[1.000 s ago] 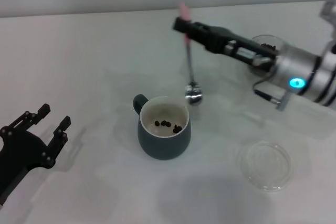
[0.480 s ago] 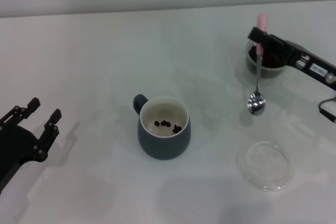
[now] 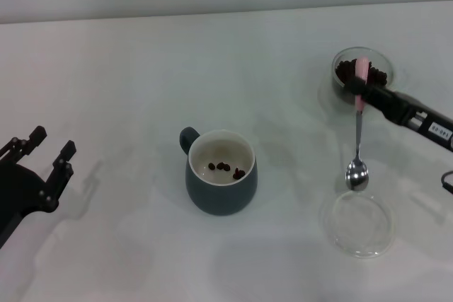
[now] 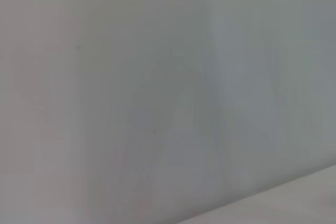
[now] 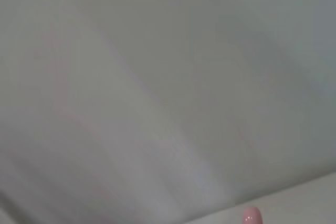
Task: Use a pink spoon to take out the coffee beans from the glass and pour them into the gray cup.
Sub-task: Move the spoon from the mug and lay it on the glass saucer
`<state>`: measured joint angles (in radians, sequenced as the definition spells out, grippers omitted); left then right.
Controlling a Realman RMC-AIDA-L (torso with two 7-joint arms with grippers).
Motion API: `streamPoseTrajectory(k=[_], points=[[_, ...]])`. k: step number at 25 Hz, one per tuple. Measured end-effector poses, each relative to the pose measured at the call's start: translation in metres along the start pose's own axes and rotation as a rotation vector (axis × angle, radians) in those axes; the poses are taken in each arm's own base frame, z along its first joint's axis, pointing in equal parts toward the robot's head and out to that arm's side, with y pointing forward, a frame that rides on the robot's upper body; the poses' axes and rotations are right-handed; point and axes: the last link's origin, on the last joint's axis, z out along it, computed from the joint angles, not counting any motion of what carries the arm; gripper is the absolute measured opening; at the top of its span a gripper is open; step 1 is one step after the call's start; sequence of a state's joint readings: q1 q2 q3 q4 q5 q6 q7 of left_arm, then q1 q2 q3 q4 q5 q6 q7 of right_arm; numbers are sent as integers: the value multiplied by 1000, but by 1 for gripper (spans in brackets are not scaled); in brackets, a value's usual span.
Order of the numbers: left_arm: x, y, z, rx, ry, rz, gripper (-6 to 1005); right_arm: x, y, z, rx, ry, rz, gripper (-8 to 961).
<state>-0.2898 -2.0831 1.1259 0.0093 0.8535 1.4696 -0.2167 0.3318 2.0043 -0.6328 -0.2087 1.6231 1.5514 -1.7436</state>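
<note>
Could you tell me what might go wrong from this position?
The right gripper holds the pink spoon only by its handle tip, so it could swing or slip. Its bowl hangs just above the flat clear dish and might strike it. The glass sits right behind the gripper and could be knocked.

Head cam: looking down and fwd from above at white table (image 3: 127, 76), taking in whole work area, gray cup (image 3: 221, 182) near centre, left gripper (image 3: 42, 164) at left edge, right gripper (image 3: 359, 93) at right with pink spoon (image 3: 357, 139). Left wrist cam: facing blank pale surface, nothing identifiable. Right wrist cam: facing same kind of pale blur; sharing w/ head cam only pink spoon handle tip (image 5: 251, 216), poking in at frame edge.
</note>
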Motion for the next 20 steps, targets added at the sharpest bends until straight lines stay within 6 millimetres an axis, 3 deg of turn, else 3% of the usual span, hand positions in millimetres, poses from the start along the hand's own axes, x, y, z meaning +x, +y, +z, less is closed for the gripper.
streamPoseTrajectory(k=[11, 20], points=[[2, -3, 1, 7, 8, 9, 460, 20, -1, -25, 44, 37, 37, 144], [3, -4, 3, 5, 15, 17, 460, 34, -3, -29, 75, 57, 33, 147]])
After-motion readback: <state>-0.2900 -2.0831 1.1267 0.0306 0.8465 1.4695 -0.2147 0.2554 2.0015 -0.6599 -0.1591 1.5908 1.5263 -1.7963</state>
